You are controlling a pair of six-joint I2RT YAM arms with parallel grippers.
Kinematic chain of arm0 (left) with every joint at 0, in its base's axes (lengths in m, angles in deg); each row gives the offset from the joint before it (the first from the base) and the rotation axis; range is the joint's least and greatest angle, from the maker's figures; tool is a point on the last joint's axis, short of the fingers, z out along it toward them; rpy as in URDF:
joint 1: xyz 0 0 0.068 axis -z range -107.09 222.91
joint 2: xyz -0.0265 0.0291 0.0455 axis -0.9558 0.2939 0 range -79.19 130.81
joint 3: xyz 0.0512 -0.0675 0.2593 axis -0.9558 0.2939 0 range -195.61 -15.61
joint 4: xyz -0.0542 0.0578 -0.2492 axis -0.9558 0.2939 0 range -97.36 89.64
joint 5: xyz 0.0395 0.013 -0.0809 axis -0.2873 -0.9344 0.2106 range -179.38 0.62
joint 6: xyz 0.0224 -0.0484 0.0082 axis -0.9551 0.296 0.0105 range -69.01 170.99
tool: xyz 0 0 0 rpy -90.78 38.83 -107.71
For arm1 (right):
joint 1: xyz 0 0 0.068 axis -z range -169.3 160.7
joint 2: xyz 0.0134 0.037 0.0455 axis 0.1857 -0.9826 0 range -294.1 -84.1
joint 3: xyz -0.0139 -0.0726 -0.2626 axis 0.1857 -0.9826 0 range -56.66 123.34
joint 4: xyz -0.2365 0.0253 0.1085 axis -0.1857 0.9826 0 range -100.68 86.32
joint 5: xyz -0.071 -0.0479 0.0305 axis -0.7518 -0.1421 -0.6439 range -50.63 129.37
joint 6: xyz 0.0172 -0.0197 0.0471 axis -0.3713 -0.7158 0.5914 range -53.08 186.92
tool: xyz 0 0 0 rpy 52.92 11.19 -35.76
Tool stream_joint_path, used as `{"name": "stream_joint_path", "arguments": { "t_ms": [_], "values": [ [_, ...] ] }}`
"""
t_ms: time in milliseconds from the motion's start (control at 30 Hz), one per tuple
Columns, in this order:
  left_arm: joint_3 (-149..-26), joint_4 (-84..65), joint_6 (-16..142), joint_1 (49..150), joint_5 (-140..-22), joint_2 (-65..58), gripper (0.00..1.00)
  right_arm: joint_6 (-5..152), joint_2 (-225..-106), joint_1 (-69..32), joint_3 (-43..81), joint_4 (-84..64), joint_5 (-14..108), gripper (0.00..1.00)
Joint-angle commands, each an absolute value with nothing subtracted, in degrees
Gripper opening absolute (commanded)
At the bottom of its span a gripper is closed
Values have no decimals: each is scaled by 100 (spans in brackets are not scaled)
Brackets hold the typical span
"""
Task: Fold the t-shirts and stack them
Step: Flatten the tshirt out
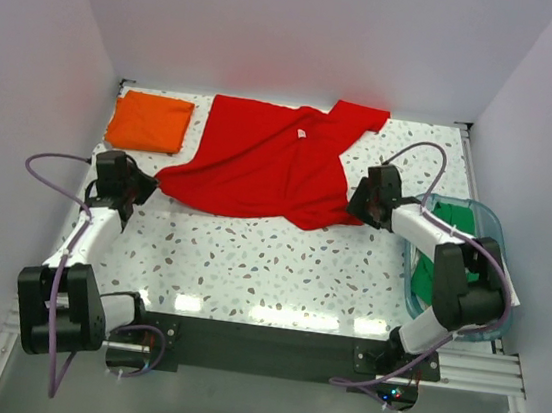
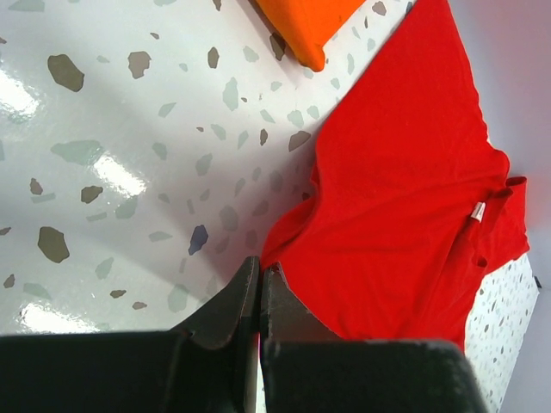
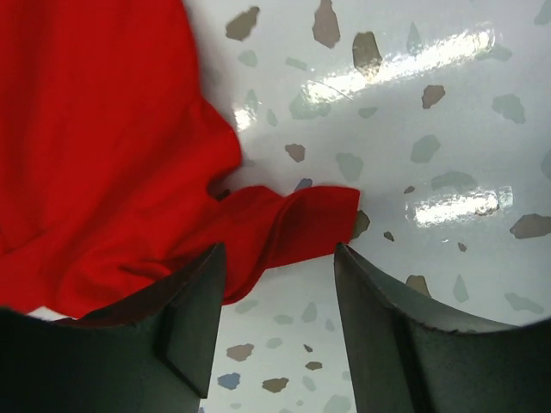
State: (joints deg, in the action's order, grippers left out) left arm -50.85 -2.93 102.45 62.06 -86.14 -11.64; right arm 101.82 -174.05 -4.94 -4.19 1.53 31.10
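The red t-shirt [image 1: 261, 164] lies spread and wrinkled across the back middle of the table, its white neck label [image 1: 301, 134] showing. My left gripper [image 1: 149, 188] is shut on its left corner; in the left wrist view the fingertips [image 2: 259, 271] pinch the cloth's edge [image 2: 387, 215]. My right gripper [image 1: 357, 206] is open at the shirt's right lower corner; in the right wrist view that corner [image 3: 301, 224] lies just beyond the gripper [image 3: 277, 258], unheld. The orange t-shirt [image 1: 150, 121] lies folded at the back left. The green t-shirt [image 1: 452, 226] sits in the tub.
A translucent teal plastic tub [image 1: 494, 233] stands at the right edge beside the right arm. White walls close the back and both sides. The orange shirt's corner [image 2: 310, 26] shows at the top of the left wrist view. Speckled tabletop [image 1: 279, 267] stretches in front.
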Motion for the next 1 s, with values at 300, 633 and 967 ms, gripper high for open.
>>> {"name": "stream_joint_path", "arguments": {
  "t_ms": [300, 633, 967],
  "values": [
    [-5533, -297, 10065, 6157, -8437, -1116, 0, 10532, -17832, -486, -594, -566, 2865, 38],
    [-5525, -261, 10012, 6157, -8437, -1090, 0, 10586, -17815, -494, -822, -593, 3173, 0],
    [-5411, -156, 9977, 6157, -8543, -1072, 0, 11190, -15426, -1756, -2641, -216, 3638, 0]
  ]
}}
